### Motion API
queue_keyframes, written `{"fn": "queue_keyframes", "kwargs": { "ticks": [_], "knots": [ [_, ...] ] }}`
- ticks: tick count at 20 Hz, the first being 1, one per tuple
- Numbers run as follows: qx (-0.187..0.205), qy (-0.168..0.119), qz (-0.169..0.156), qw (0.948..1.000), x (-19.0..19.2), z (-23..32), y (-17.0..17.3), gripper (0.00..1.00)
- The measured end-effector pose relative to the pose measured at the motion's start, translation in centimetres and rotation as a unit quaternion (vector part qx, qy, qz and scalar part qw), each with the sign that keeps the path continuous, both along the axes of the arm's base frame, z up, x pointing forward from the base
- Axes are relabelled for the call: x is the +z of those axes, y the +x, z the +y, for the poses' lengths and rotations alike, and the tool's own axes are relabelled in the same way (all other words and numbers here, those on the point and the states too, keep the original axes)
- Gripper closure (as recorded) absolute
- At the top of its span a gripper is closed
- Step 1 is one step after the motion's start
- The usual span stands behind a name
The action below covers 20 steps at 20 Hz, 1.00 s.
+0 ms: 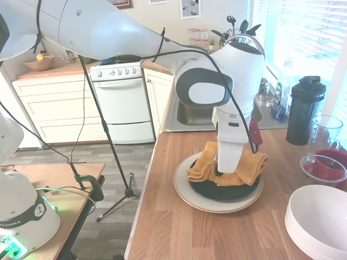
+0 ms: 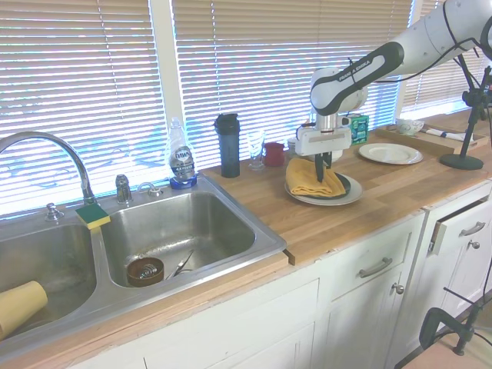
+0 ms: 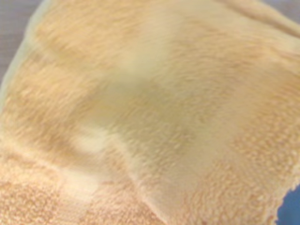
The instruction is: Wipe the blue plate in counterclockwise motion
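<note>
Fuzzy yellow cloth (image 3: 150,112) fills your wrist view, pinched by the pincer (image 2: 320,177) onto the blue plate (image 1: 227,190) (wiping apparently underway, circuits unjudgeable).

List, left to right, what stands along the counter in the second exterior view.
Faucet → green sponge → dish soap bottle → black shaker bottle → red cup → yellow cloth on the blue plate → white plate.
</note>
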<state>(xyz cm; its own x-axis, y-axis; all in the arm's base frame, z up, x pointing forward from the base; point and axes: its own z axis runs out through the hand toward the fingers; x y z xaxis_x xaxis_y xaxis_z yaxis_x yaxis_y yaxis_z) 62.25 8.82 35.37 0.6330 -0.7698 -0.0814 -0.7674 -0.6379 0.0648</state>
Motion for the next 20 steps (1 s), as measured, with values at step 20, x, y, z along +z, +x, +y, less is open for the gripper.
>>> {"fn": "queue_keyframes", "kwargs": {
  "ticks": [20],
  "knots": [
    [-0.003, -0.019, -0.020, 0.9996, -0.6, -2.1, -7.0, 1.00]
  ]
}}
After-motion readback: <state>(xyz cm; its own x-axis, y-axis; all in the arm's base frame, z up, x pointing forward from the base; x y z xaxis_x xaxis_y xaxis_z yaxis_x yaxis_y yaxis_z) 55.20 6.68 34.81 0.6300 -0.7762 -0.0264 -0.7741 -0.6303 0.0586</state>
